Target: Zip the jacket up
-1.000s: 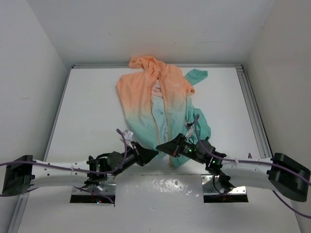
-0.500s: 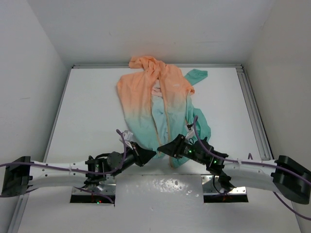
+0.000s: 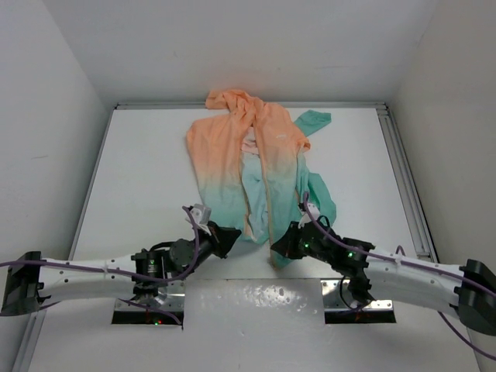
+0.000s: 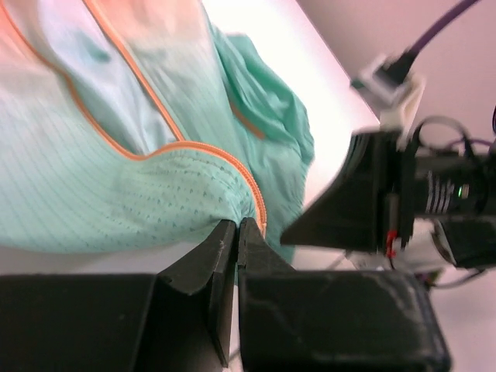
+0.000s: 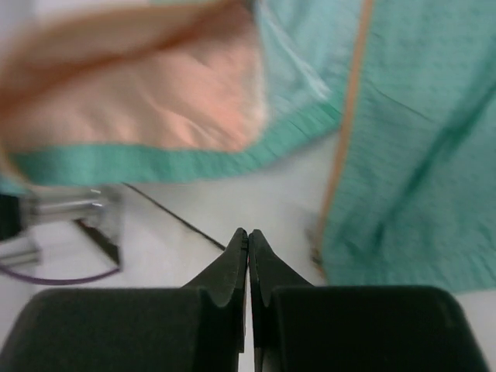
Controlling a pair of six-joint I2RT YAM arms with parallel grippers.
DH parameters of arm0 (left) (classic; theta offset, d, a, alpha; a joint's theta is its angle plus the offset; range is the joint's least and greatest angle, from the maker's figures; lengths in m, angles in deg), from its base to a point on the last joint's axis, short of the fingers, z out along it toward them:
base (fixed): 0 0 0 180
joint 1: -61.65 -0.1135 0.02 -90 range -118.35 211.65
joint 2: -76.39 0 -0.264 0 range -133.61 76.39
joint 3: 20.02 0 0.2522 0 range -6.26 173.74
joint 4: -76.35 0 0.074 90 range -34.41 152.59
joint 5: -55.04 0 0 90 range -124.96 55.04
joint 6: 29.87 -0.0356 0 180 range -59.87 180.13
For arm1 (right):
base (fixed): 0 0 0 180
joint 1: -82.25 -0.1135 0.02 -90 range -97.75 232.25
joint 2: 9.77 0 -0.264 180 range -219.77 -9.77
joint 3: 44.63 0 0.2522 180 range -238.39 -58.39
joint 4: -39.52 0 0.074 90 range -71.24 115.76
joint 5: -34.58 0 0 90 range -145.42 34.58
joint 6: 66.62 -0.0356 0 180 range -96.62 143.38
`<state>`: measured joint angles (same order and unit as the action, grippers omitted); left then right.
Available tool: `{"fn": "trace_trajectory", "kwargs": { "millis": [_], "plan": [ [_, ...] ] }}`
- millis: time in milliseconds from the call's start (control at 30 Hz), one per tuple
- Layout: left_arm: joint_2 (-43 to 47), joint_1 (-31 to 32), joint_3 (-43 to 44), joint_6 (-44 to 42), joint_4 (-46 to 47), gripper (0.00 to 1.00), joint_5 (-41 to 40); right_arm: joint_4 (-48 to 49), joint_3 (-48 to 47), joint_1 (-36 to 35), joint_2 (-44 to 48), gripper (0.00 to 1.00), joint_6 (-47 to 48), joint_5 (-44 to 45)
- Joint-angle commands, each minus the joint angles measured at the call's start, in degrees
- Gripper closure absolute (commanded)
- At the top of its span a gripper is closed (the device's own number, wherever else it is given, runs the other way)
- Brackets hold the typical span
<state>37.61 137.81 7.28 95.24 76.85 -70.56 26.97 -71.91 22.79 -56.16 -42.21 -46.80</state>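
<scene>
Jacket (image 3: 232, 163) lies unzipped on the white table (image 3: 139, 170), its hood bunched against the far edge and its hem reaching toward the near edge, roughly midway between the side edges. The fabric fades from peach-orange at hood and chest to teal-green at the hem. The front panels are parted, showing a paler lining edged by an orange zipper tape (image 4: 147, 93). The left gripper (image 3: 232, 234) is closed, its tips touching the hem corner by the zipper's lower end; whether fabric is pinched is unclear. The right gripper (image 5: 248, 232) is closed on nothing, over bare table just beside the other front edge.
</scene>
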Motion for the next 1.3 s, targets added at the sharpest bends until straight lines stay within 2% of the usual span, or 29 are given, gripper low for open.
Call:
{"fn": "trace_trajectory", "kwargs": {
  "millis": [0, 100, 233, 400, 600, 867, 1267],
  "plan": [
    [-0.15, 0.48, 4.39, -8.91, 0.50, 1.00, -6.85, -13.93, -5.46, -2.05, -3.26, 1.00, 4.58, 1.39],
    [-1.82, 0.48, 5.79, -12.52, 1.29, 1.00, -8.61, -19.12, -9.85, -4.87, -7.65, 1.00, 6.60, 5.34],
    [-3.40, 0.48, 4.57, -13.14, 4.10, 1.00, -8.70, -19.23, -12.58, -5.58, -12.57, 1.00, 7.49, 6.05],
    [-2.00, 0.22, 3.08, -12.09, 4.28, 1.00, -8.35, -20.54, -15.04, -7.42, -18.28, 0.72, 8.10, 9.30],
    [-1.03, -0.05, 1.76, -10.16, 4.02, 1.00, -6.42, -22.39, -16.80, -7.95, -22.68, 0.64, 8.01, 10.62],
    [-1.47, -0.40, 1.13, -8.22, 3.85, 1.00, -4.93, -20.47, -15.67, -7.95, -24.45, 0.62, 7.14, 8.34],
    [-2.88, -0.84, 0.52, -6.20, 4.29, 1.00, -3.25, -16.95, -14.18, -7.95, -28.05, 0.68, 6.17, 4.74]
  ]
}}
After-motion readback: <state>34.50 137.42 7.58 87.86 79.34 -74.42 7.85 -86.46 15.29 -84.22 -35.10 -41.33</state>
